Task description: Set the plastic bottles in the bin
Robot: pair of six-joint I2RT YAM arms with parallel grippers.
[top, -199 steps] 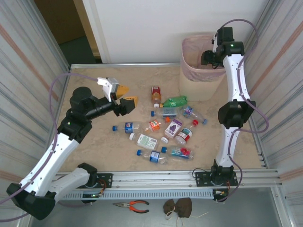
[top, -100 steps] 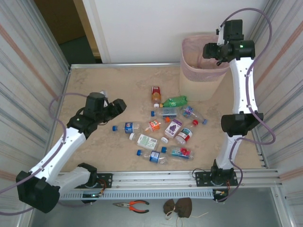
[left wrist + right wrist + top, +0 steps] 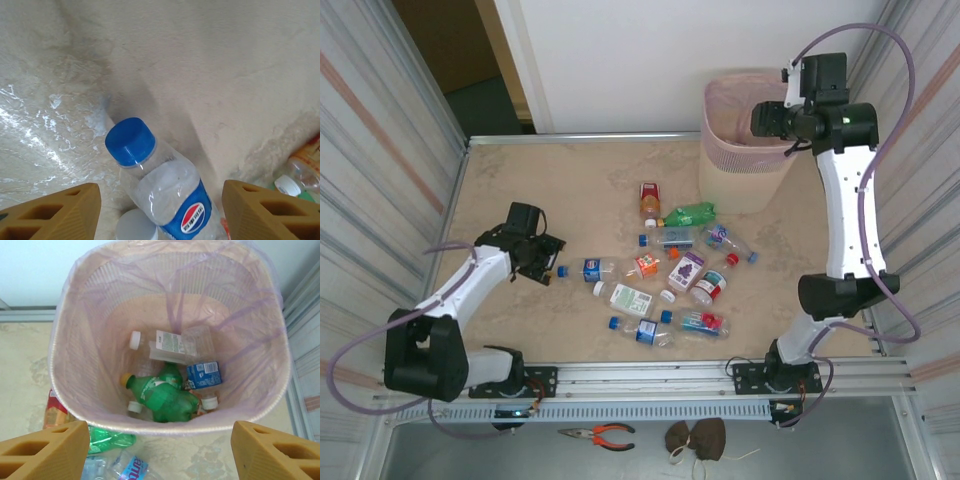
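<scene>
Left arm (image 3: pixel 470 285) lower; bottles (image 3: pixel 165 396) in bin (image 3: pixel 80 365)

**A:** Where is there room on the left?
**B:** Your left gripper (image 3: pixel 161 202) straddles the clear plastic bottle with a blue cap and blue label (image 3: pixel 150 167), fingers wide on either side. The marbled beige tabletop (image 3: pixel 225 75) is bare beyond the cap. Another bottle's white cap (image 3: pixel 134 227) lies just beside the bottle's shoulder, so it's tight there.
**A:** And the middle?
**B:** The heap of small plastic bottles (image 3: pixel 680 270) crowds it. The far-left table is bare up to the ribbed metal left wall (image 3: pixel 380 150).
**A:** The bin?
**B:** The tall cream-pink perforated wastebasket (image 3: pixel 55 365) gapes wide under your right gripper (image 3: pixel 160 435), whose fingers are spread. The bottles inside (image 3: pixel 165 395) lie well below the rim. The ribbed right wall (image 3: pixel 940 250) stands near.
</scene>
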